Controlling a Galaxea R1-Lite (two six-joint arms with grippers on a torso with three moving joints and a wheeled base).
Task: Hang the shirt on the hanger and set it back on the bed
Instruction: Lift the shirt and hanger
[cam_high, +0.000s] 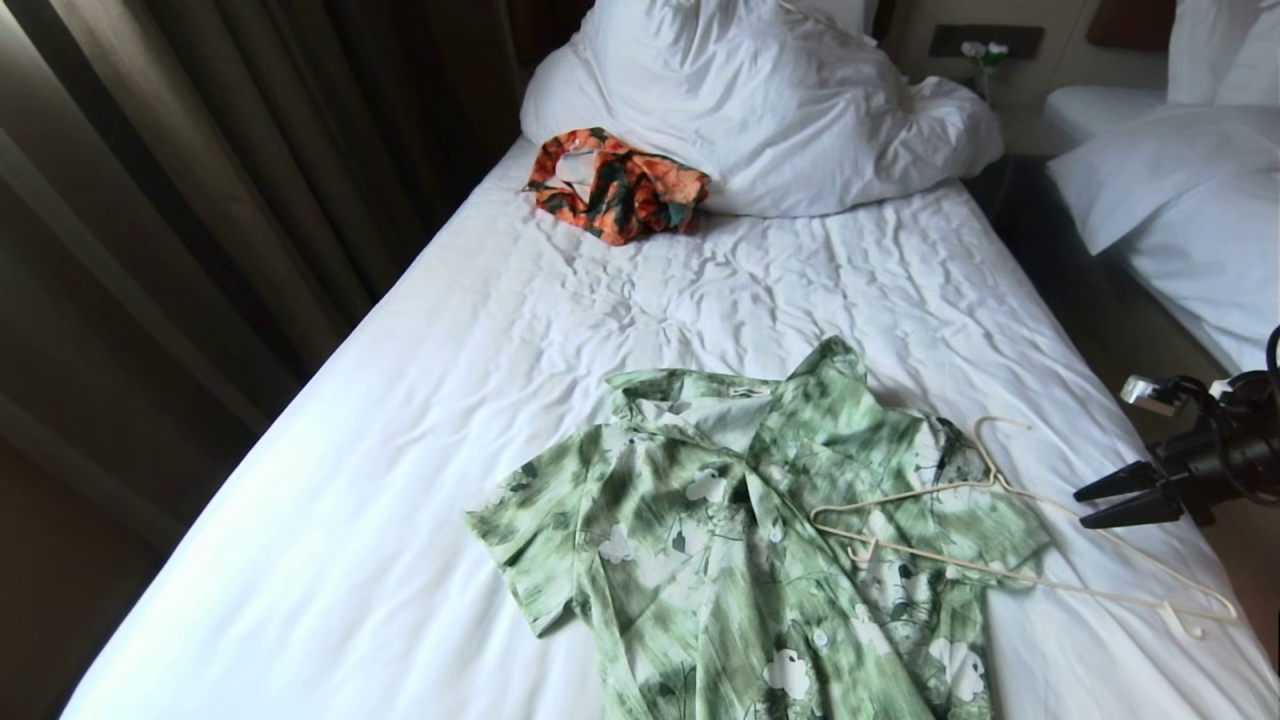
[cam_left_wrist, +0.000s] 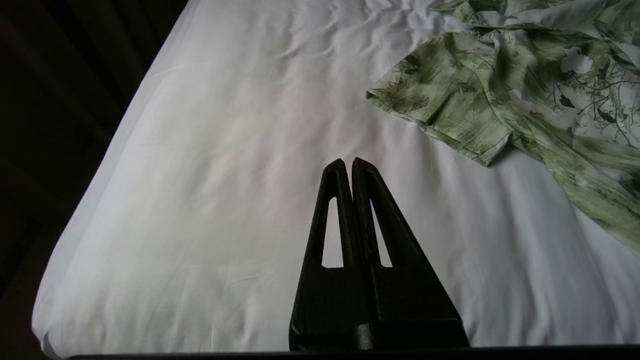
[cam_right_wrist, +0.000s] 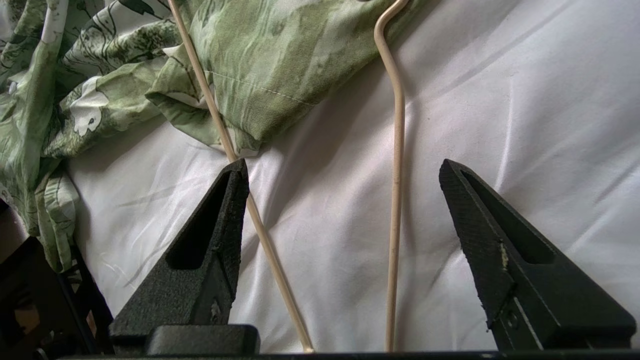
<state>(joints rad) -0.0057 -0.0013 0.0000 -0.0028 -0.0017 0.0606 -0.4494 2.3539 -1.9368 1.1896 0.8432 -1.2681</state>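
The bed (cam_high: 420, 400) carries the shirt (cam_high: 730, 540) spread flat, the hanger (cam_high: 1010, 570) lying across its sleeve; the right gripper (cam_high: 1085, 505) hovers beside it with fingers spread, while the left gripper (cam_left_wrist: 348, 162) sits pressed together over bare sheet

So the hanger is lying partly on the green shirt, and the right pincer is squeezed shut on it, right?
Not quite. The right pincer is open, not squeezed shut; the right wrist view shows its fingers spread apart over the hanger. The hanger does lie partly on the green shirt.
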